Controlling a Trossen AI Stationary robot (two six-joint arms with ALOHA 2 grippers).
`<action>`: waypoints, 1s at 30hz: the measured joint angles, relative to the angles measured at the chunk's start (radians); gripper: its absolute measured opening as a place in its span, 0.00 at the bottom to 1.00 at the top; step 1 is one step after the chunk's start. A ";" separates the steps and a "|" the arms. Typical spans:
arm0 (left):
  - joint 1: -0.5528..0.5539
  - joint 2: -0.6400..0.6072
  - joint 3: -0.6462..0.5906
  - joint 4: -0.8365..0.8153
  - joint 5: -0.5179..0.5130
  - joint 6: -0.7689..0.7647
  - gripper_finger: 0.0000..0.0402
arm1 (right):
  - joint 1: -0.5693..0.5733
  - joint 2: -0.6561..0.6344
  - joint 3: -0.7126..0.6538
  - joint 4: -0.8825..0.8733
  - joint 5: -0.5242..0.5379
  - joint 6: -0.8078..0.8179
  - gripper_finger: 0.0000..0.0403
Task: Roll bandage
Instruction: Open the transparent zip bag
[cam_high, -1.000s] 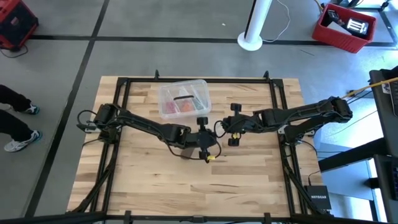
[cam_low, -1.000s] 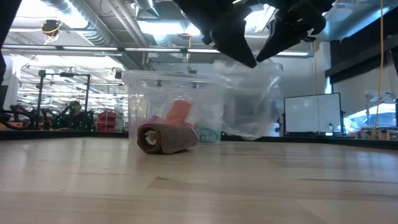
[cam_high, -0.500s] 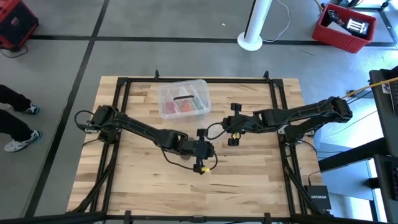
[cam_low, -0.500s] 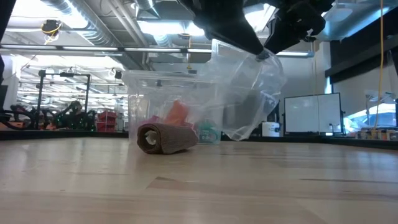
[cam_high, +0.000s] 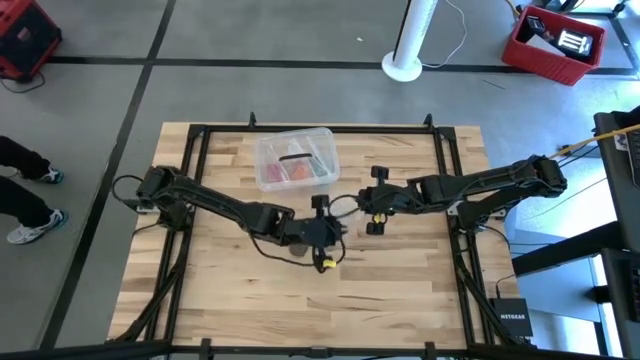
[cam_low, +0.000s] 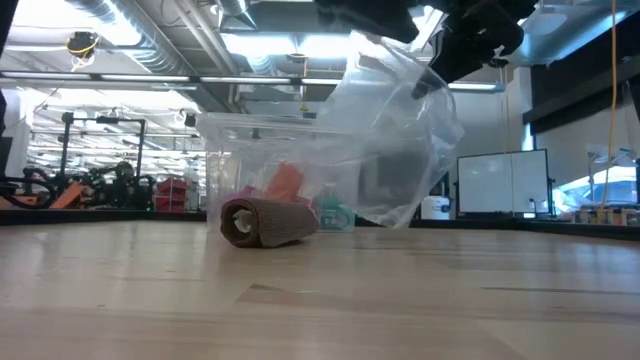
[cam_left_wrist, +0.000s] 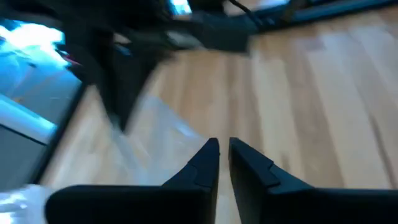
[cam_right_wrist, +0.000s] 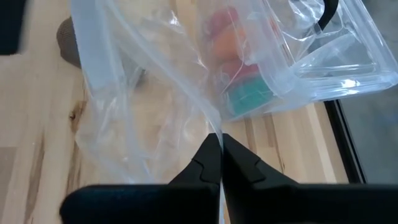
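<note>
bandage (cam_low: 266, 221) first, nearest in the low view: already a tight brown-tan roll lying on its side on the table (cam_low: 320, 300), its spiral end facing the camera and its long axis running away toward the far edge. in the right wrist view only a rounded brown end shows (cam_right_wrist: 67, 40), behind the plastic.

above it hangs the crinkled clear bag (cam_low: 395, 140), lifted off the wood, one corner pinched in the right gripper (cam_right_wrist: 219, 144) — its fingers are closed to a hairline with the film caught between them. the bag looks empty. so the roll lies below and beyond the right gripper, on the other side of the bag's sheet.

the left gripper (cam_left_wrist: 222, 149) hovers over mid-table close by the bag, fingers nearly closed with a thin gap; plastic shows just ahead of the tips, but i cannot tell whether they have hold of it. in the high view the left arm (cam_high: 230, 210) reaches in over the roll and partly hides it, so the left looks the nearer — a judgement, not a sighting.

farthest back sits the clear plastic box (cam_high: 294, 158), lid on, holding red, orange and teal items, just behind the roll.

the rolling itself looks finished; any next move turns on getting the bag's mouth in line with the roll's long axis.
</note>
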 joint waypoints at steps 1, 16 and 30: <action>0.006 -0.003 0.001 0.018 -0.007 0.012 0.09 | 0.000 0.000 0.000 -0.001 0.000 0.000 0.01; 0.045 0.021 0.001 0.098 -0.064 0.146 0.39 | 0.000 0.002 -0.001 0.000 0.000 -0.001 0.01; 0.082 0.044 0.001 0.072 -0.032 0.209 0.40 | 0.000 0.003 -0.002 0.023 -0.001 0.042 0.01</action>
